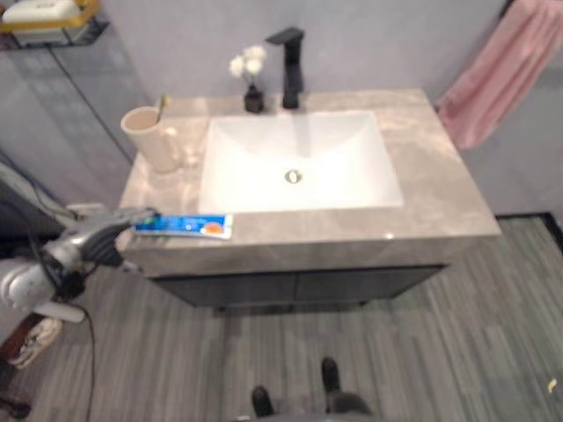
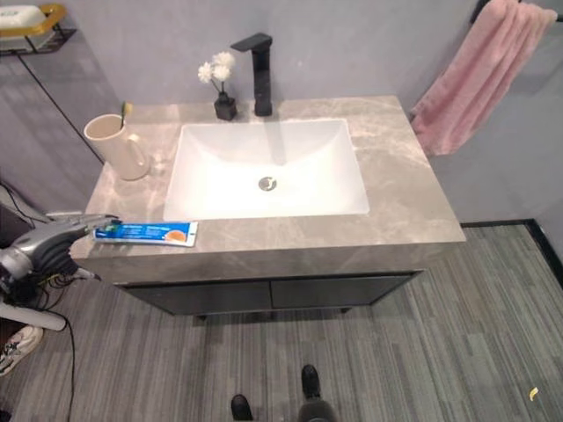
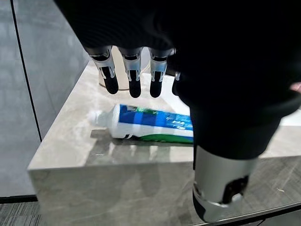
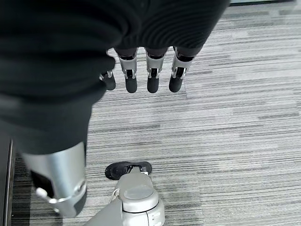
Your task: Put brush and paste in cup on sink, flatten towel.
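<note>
The paste (image 2: 145,232) lies flat on the front left part of the counter (image 2: 405,202), close to the front edge, with its white cap end pointing to the left. It is a blue and white tube with an orange spot near its right end. The left hand (image 2: 66,236) is right at the cap end, by the counter's left corner. In the left wrist view its fingers (image 3: 134,77) hang straight and loose above the tube and the thumb (image 3: 218,188) sits in front of the counter edge, so the hand is not holding anything; I cannot tell if a fingertip touches the cap. The cup (image 2: 119,145) stands upright at the back left of the counter, well apart from the paste. The brush (image 2: 126,110) is in it, and its green tip sticks up over the rim. The white sink (image 2: 264,167) is in the middle of the counter, just right of the cup. A black tap (image 2: 257,70) stands behind the sink, and a small dark vase with white flowers (image 2: 220,88) is just beside the tap. The pink towel (image 2: 479,75) hangs bunched up from a bar on the wall, off to the right of the counter. The right hand (image 4: 141,70) hangs over the striped floor (image 4: 235,122) with its fingers straight and loose, holding nothing.
</note>
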Available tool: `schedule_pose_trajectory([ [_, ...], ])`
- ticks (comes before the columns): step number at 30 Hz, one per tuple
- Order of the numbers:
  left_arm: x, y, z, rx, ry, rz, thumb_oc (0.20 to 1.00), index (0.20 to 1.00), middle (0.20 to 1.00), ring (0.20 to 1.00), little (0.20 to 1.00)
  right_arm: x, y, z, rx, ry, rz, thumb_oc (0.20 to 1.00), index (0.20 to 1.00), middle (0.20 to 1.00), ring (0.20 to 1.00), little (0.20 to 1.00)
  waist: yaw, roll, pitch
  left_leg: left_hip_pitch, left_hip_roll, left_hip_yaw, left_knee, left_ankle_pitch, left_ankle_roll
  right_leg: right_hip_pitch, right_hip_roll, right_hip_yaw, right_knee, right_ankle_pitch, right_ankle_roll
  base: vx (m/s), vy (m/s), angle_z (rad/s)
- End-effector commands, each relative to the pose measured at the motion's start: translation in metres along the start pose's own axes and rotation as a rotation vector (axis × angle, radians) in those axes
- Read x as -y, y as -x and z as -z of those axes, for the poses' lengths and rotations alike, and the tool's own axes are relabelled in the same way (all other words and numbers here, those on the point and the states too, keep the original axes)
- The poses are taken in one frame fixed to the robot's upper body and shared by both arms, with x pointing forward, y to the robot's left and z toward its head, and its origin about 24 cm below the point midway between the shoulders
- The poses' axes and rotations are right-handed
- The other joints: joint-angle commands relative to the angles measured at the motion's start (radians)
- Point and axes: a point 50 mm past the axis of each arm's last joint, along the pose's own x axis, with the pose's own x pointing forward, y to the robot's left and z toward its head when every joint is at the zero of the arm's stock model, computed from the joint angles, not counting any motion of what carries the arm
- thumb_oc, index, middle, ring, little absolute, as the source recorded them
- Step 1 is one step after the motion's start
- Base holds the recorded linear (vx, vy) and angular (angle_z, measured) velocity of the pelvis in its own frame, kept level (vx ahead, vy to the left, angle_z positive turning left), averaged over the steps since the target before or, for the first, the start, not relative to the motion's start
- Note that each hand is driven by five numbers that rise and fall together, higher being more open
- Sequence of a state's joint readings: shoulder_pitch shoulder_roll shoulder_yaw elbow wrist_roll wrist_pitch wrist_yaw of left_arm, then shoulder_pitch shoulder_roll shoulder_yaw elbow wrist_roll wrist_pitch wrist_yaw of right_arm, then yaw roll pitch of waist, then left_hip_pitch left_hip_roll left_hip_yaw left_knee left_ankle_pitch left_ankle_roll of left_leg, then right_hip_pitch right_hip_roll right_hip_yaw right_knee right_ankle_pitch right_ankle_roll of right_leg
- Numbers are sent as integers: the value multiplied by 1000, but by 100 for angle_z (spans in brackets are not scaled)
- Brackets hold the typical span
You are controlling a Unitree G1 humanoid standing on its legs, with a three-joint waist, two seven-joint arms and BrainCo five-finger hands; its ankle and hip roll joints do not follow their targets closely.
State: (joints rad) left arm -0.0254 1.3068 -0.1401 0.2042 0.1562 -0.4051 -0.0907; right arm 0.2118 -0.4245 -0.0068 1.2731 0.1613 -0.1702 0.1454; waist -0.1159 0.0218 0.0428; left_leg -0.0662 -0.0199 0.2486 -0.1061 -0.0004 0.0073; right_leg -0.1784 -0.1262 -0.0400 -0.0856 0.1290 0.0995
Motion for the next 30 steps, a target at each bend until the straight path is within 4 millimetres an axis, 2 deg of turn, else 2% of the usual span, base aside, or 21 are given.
schedule_pose_trajectory([
  [1, -48, -1, 7, -29, -48, -211, 1000, 1000, 1000, 1000, 1000, 23, 2, -8, 4, -10, 71, 1000, 1000, 1000, 1000, 1000, -16, 25, 48, 20, -20, -23, 19, -92, 46, 97, -37, -2, -2, -3, 75, 0, 0, 0],
  [12, -50, -6, 8, -36, -29, -244, 1000, 1000, 1000, 1000, 1000, 21, 1, -13, 31, 17, 64, 1000, 1000, 1000, 1000, 1000, -15, 5, 63, -6, -16, -14, 19, -84, 43, 66, -32, 8, -2, 4, 73, 6, 0, -1],
  [17, -41, -10, 10, -41, 11, -238, 1000, 1000, 1000, 1000, 1000, 18, 0, -14, 31, 36, 54, 1000, 1000, 1000, 1000, 1000, -16, -2, 57, -9, -11, -5, 19, -84, 39, 57, -28, 17, -2, 1, 73, 28, -12, -8],
  [30, -26, -26, -6, 31, 64, -165, 1000, 1000, 1000, 1000, 1000, 24, 1, -13, 26, 7, 77, 1000, 1000, 1000, 1000, 1000, -22, 1, 47, 4, -8, -9, 19, -88, 35, 70, -26, 13, -2, -19, 67, 4, -3, 0],
])
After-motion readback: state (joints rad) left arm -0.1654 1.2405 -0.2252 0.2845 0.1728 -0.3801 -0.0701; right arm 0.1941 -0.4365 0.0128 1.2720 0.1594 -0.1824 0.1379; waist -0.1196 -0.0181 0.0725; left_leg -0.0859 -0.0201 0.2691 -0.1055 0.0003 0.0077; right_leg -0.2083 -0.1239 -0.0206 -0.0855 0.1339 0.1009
